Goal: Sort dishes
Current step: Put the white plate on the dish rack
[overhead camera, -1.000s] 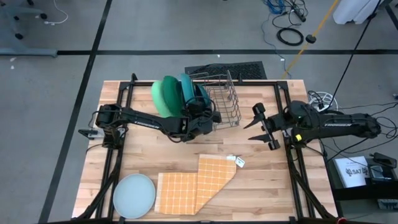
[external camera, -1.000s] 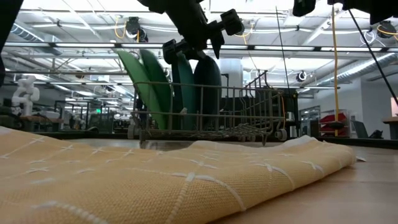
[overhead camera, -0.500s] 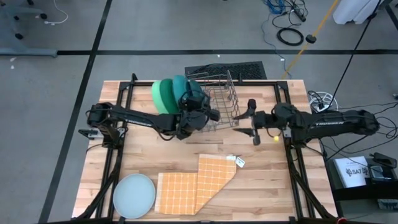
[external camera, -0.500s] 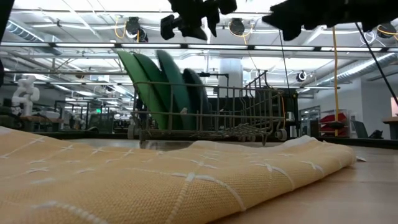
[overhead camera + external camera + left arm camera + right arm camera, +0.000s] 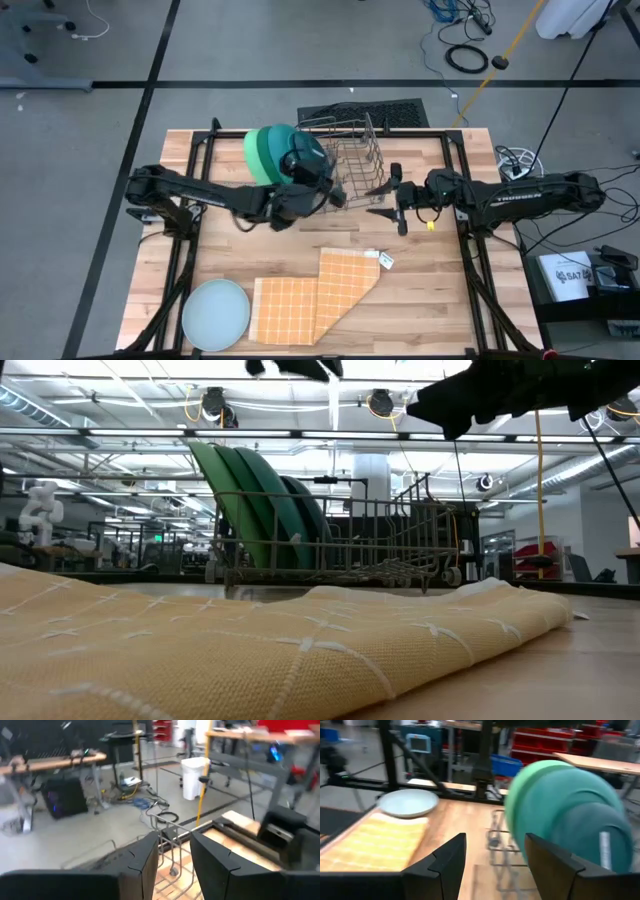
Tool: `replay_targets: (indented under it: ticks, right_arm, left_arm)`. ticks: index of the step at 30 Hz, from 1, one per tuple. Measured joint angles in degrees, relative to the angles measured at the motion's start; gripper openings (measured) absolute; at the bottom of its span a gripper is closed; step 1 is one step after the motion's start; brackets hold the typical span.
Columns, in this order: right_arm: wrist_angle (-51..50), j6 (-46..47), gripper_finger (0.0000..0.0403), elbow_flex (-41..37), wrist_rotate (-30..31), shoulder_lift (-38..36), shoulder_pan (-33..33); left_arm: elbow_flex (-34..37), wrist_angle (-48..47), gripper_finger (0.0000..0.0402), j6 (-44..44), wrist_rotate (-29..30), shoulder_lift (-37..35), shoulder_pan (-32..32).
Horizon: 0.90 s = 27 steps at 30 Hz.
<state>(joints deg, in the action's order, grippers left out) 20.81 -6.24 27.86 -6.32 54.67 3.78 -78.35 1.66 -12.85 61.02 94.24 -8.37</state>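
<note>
Plates: four stand on edge in the rack (image 5: 350,160) at the far side of the surface (image 5: 440,290) — light green (image 5: 258,155) outermost, then deep green (image 5: 262,500), teal-blue (image 5: 570,810) and dark teal (image 5: 600,840). The pale blue plate (image 5: 215,313) lies flat at the near left corner, just beside the cloth (image 5: 315,295). Left pincer (image 5: 338,188) hangs spread by the rack; right pincer (image 5: 385,200), also spread, is near the rack's right side

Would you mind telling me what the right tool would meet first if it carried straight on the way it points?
Probably the grey wire rack, with the plates standing in it; the open right tool points at them, though depth is unclear.
</note>
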Motion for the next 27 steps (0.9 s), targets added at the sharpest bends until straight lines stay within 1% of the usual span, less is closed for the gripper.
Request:
replay_targets:
  ticks: [2, 3, 5, 7, 9, 13, 16, 18, 21, 23, 27]
  right_arm:
    - [0.3, -0.1, 0.0194, 0.0, -1.2, 0.4, -1.2]
    - [0.3, -0.3, 0.0194, 0.0, -1.2, 0.4, -1.7]
    - [0.5, -0.5, 0.0194, 0.0, -1.1, 0.4, -2.5]
    - [0.6, -0.5, 0.0194, 0.0, -1.1, 0.4, -2.8]
    - [1.2, -0.6, 0.0194, 0.0, -1.0, 0.4, -2.8]
    - [1.8, -0.7, 0.0194, 0.0, -1.0, 0.4, -2.8]
    - [1.8, -0.5, 0.0194, 0.0, -0.8, 0.4, -2.8]
    - [1.7, -0.2, 0.0194, 0.0, 0.3, 0.4, -2.8]
    - [1.8, 0.3, 0.0194, 0.0, 0.7, 0.4, -2.8]
    - [2.3, 0.9, 0.0194, 0.0, 0.7, 0.4, -2.8]
    - [3.2, 1.1, 0.0194, 0.0, 0.7, 0.4, -2.8]
  left_arm:
    - [0.0, -3.9, 0.0125, 3.7, -1.6, -2.5, -2.4]
    - [0.0, -7.6, 0.0125, 4.3, -3.1, -3.9, -3.8]
    - [0.0, -15.6, 0.0125, 3.1, -9.4, -6.7, -6.4]
    - [0.0, -24.6, 0.0125, -2.0, -17.8, -9.1, -8.7]
    - [-0.1, -32.5, 0.0125, -9.1, -25.7, -10.4, -10.7]
    - [-0.1, -46.3, 0.0125, -22.2, -39.5, -9.5, -15.3]
    - [-0.1, -54.3, 0.0125, -27.1, -50.6, -7.5, -19.1]
    - [-0.1, -58.5, 0.0125, -27.8, -56.4, -5.8, -21.3]
    - [0.0, -64.3, 0.0125, -27.3, -61.9, -3.2, -24.0]
    - [0.0, -67.3, 0.0125, -27.0, -64.0, -1.7, -25.3]
    - [0.0, -71.1, 0.0130, -26.8, -64.1, 0.4, -26.3]
